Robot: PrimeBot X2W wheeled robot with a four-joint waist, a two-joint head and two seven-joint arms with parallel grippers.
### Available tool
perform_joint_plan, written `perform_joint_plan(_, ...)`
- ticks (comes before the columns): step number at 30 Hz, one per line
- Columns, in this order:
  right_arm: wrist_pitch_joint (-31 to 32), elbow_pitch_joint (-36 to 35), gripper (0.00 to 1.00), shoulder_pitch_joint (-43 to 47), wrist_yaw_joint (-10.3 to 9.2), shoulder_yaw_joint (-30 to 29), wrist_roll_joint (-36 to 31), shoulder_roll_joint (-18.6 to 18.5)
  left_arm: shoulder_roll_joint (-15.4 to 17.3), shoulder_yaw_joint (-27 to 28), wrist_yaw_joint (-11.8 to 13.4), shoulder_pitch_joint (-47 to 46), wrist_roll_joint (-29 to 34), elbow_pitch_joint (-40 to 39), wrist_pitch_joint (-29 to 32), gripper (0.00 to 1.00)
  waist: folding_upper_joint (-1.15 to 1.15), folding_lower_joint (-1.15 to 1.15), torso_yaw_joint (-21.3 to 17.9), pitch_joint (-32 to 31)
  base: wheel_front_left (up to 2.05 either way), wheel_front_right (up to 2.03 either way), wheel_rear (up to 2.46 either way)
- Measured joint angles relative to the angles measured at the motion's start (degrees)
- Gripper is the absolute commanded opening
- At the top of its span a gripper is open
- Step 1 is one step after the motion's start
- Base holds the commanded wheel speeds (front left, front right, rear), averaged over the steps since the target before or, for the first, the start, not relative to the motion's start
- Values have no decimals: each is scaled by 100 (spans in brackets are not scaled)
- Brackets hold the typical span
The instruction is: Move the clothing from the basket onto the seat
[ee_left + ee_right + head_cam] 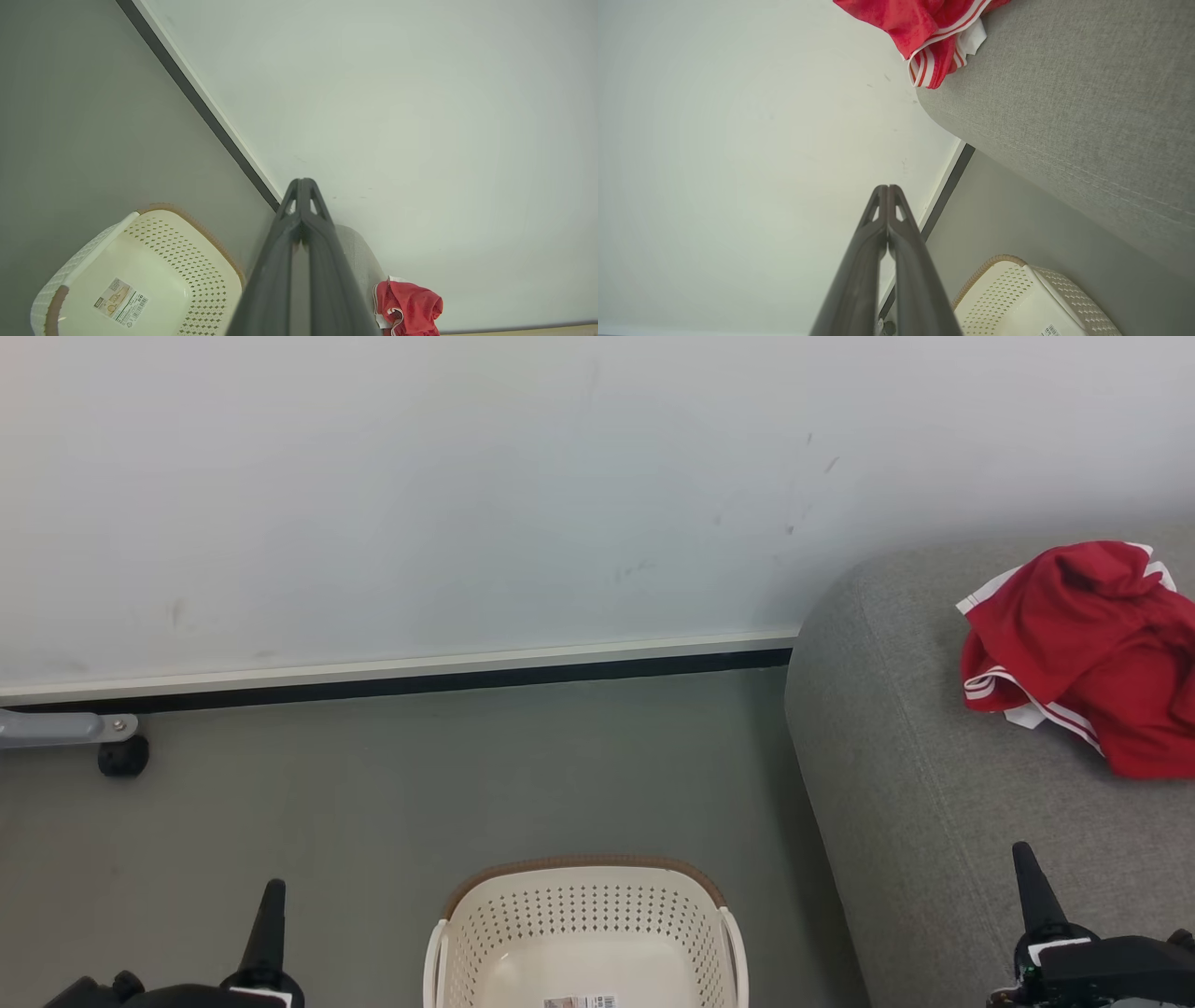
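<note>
As far as these views show, the job looks finished or nearly so. The seat point(934, 784), filling the right side of the head view, carries the clothing point(1083, 644) in a crumpled heap at the upper right, running off the frame's right edge. The basket point(583, 864), at the bottom centre on the floor and just beside the seat's rounded end, shows a bare bottom. The left wrist view, lower left, shows most of that bottom bare too, though part of the basket is cut off by the frame edge, so a last check inside is all I judge to be left. Both claws are clenched on nothing: the left gripper point(273, 889) at the lower left and the right gripper point(1024, 852) at the lower right, each with its two fingers pressed into one dark point.

The wall point(467, 476) across the top is smooth, pale and matt, with a few faint scuffs. Below it, the floor point(373, 784) is flat, even grey. The seat is coarse woven grey fabric, plump and round-cornered — a stitched seam runs along its edge in the right wrist view. The basket is glossy cream plastic, a rounded rectangle with diamond-punched walls, a brown woven-look rim and white handles. The clothing is soft red cloth, folded loosely, with white trim and stripes. The grippers' fingers are long, dark and tapering. Smallest, a printed label point(581, 1001) lies flat on the basket's bottom.
</note>
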Motion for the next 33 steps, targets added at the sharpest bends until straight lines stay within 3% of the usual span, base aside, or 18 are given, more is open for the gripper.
perform_joint_plan(25,482,202,0,-138,352,-609,1828,254,-183,320,-350,-392,-1771,298,475,0,0,-1,116,-8,0,0,0)
perform_joint_plan(33,502,219,0,-172,355,-633,1881,265,-192,333,-352,-449,-1896,307,500,0,0,-1,120,-8,0,0,0)
